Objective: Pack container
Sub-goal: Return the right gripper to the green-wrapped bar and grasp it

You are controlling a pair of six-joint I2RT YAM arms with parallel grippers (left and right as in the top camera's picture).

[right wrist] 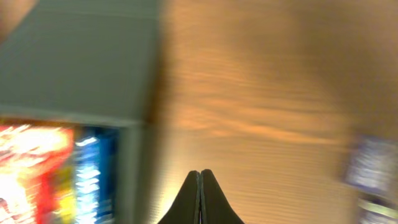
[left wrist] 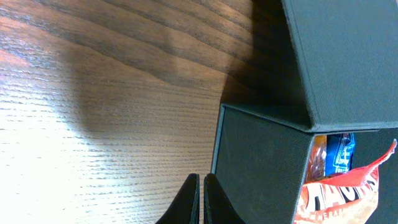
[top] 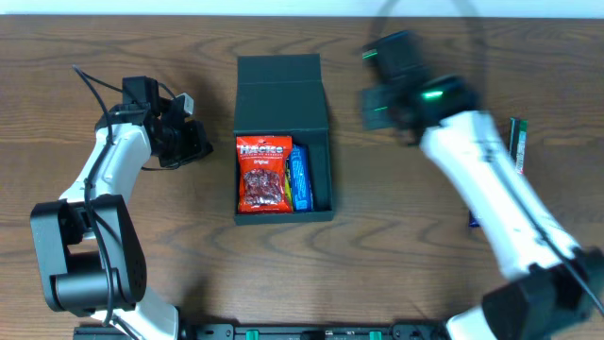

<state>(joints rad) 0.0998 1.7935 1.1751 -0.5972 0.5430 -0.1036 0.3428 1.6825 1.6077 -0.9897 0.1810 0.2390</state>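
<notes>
**A:** Status, biggest first?

**B:** Wood-grain surface fills the overhead view. The right arm runs in from 5 o'clock toward 1 and its far end is blurred. The left arm comes up from 7 o'clock and its wrist bends toward 3.

**A:** Container?

**B:** The container sits mid-surface, just left of centre. It's dark teal, with the lid flap hinged open and lying toward 12. The left wrist view shows its near wall and corner, with the lid over it at 1 o'clock.

**A:** Contents?

**B:** There's a red candy bag on the 9 o'clock side of the tray, with white lettering I can't read cleanly. A blue bar lies against the bag's 3 o'clock edge. A dark strip of tray floor is bare on the bar's 3 o'clock side.

**A:** Grippers?

**B:** The left gripper is at the container's 9 o'clock, near the wall but apart from it. In its wrist view the fingers are nearly together, with only a sliver of gap and nothing held. The right gripper has its fingers pressed together, also empty. That view is blurred, with the container at 10 o'clock and bare surface ahead.

**A:** Loose items?

**B:** A green packet lies near the 3 o'clock edge, just beside the right arm. A small blue item pokes out from under that arm. A purple-blue smear in the right wrist view is too blurred to identify.
</notes>
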